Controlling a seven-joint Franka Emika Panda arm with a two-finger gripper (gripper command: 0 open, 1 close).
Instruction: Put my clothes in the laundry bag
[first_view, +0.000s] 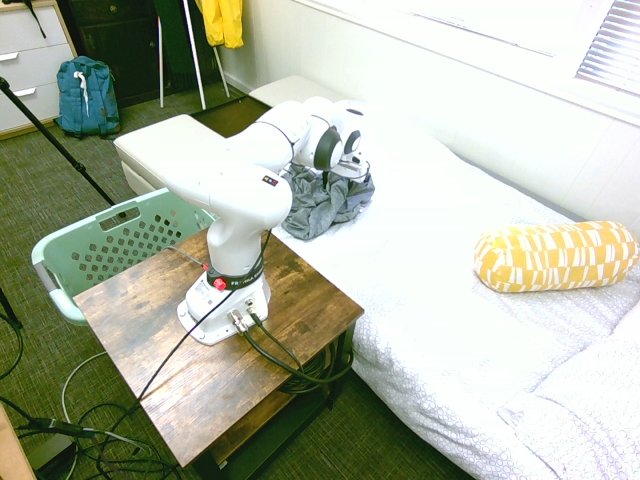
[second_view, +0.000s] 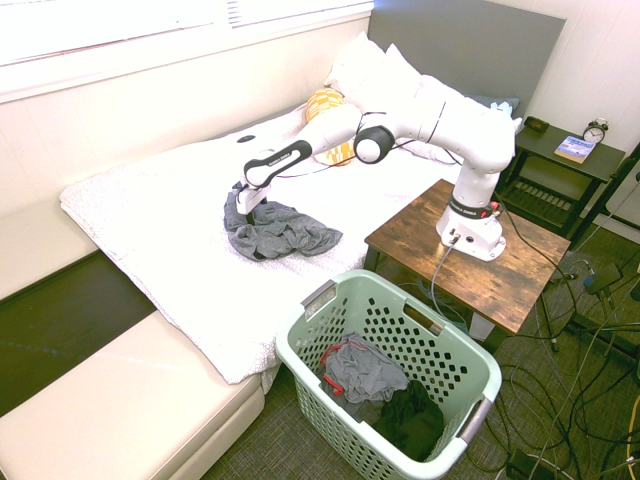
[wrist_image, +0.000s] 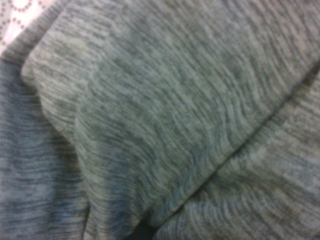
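1 grey garment (second_view: 280, 230) on the bed, 1 green laundry basket (second_view: 455, 349), 1 yellow pillow (first_view: 555, 255), 1 backpack (first_view: 85, 97)

First exterior view: high, behind the arm's base, looking out along the arm toward the gripper (first_view: 345, 170) over the bed (first_view: 450, 260). Second exterior view: opposite side, high, facing back at the gripper (second_view: 243, 208). Both share the clothes (first_view: 322, 203) under it. Wrist view: pressed close on fabric (wrist_image: 165, 125).

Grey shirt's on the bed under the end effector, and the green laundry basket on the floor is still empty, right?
Not quite. The green laundry basket isn't empty: the second exterior view shows grey and dark clothing already in it. The rest holds: the grey shirt lies on the bed under the end effector.
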